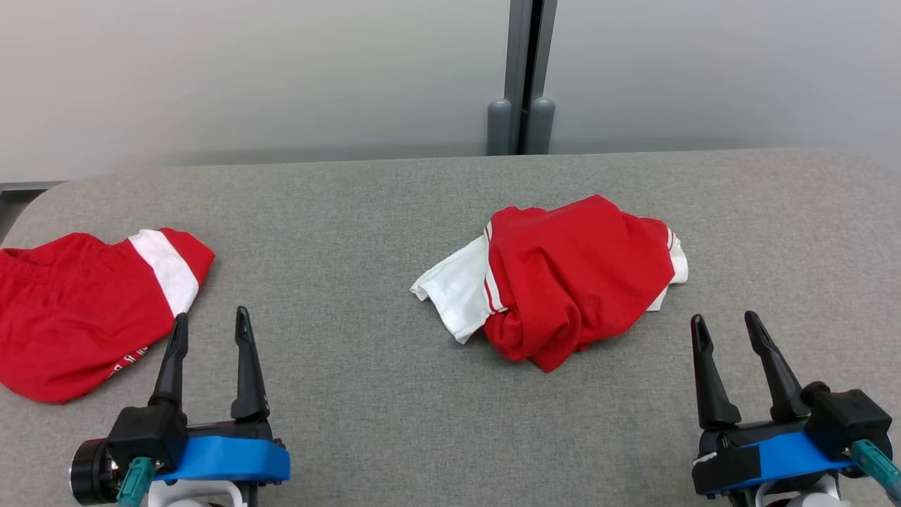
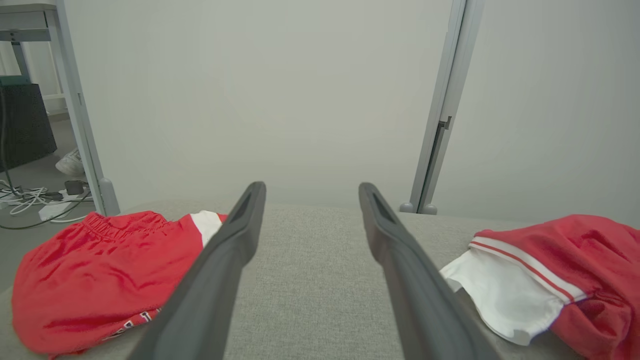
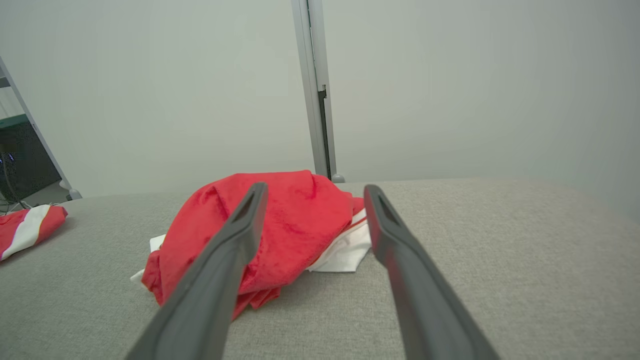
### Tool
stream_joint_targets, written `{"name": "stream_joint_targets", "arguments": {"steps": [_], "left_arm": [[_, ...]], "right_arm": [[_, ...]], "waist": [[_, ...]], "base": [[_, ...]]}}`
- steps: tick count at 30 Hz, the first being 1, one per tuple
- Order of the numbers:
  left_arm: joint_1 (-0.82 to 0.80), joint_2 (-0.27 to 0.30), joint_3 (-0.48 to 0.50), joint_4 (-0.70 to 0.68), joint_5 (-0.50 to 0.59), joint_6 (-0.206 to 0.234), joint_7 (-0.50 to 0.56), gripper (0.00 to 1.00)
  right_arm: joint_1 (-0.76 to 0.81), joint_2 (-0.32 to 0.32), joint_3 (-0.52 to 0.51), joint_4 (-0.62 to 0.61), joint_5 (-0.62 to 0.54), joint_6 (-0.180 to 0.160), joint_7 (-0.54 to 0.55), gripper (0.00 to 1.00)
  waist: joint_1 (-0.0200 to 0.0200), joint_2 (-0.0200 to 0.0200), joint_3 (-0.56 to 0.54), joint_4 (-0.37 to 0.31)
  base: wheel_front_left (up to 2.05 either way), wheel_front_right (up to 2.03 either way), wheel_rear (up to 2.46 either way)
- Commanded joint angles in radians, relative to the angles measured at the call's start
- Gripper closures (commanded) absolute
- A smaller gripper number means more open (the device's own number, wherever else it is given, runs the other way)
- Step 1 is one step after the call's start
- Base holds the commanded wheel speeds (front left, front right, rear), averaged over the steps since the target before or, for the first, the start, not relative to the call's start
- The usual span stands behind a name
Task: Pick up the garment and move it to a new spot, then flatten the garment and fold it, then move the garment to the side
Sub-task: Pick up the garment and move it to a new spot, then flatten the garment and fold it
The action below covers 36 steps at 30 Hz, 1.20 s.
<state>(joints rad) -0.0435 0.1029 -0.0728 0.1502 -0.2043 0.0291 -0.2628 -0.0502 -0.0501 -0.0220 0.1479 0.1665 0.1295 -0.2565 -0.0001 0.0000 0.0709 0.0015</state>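
While the garment [image 1: 563,282] lies crumpled on the table [image 1: 366,408] just ahead of the right gripper [image 1: 724,317], it and the left gripper [image 1: 212,315] hang open, empty, so every step looks undone.

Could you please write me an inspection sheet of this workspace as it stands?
Surface: grey fabric table, bare between the cloths.
Job's things: red-and-white garment, crumpled right of centre, untouched.
Clutter: red shorts at the table's left end.
Pincers: left pincer and right pincer open, holding nothing.
Cables: cables on the floor past the table's left.
Surroundings: pale panels, grey post, white shoe on the floor.
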Motion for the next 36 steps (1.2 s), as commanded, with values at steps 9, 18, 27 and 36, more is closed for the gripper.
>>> {"name": "stream_joint_targets", "arguments": {"steps": [9, 18, 27, 36], "left_arm": [[0.003, -0.021, 0.034, 0.006, 0.037, -0.029, -0.003, 0.0], [-0.106, -0.032, 0.016, 0.043, 0.062, -0.067, -0.003, 0.0], [-0.387, -0.012, -0.086, 0.198, 0.097, -0.134, 0.007, 0.0], [-0.66, 0.02, -0.221, 0.431, 0.08, -0.16, 0.077, 0.0]], "right_arm": [[0.015, 0.0, 0.002, -0.001, -0.003, 0.002, 0.003, 0.0], [-0.014, 0.0, 0.004, -0.007, -0.005, 0.002, 0.004, 0.0], [-0.051, -0.001, 0.004, -0.012, 0.0, 0.002, 0.001, 0.0], [-0.086, -0.001, -0.006, -0.006, 0.027, 0.002, -0.007, 0.0]], "waist": [[0.0001, 0.0, 0.004, -0.005], [0.0001, 0.0, 0.042, -0.029], [0.0001, 0.0, 0.109, -0.093], [0.0001, 0.0, 0.205, -0.173]], "base": [[0.0, 0.0, 0.0], [0.0, 0.0, 0.0], [0.0, 0.0, 0.0], [0.0, 0.0, 0.0]]}}
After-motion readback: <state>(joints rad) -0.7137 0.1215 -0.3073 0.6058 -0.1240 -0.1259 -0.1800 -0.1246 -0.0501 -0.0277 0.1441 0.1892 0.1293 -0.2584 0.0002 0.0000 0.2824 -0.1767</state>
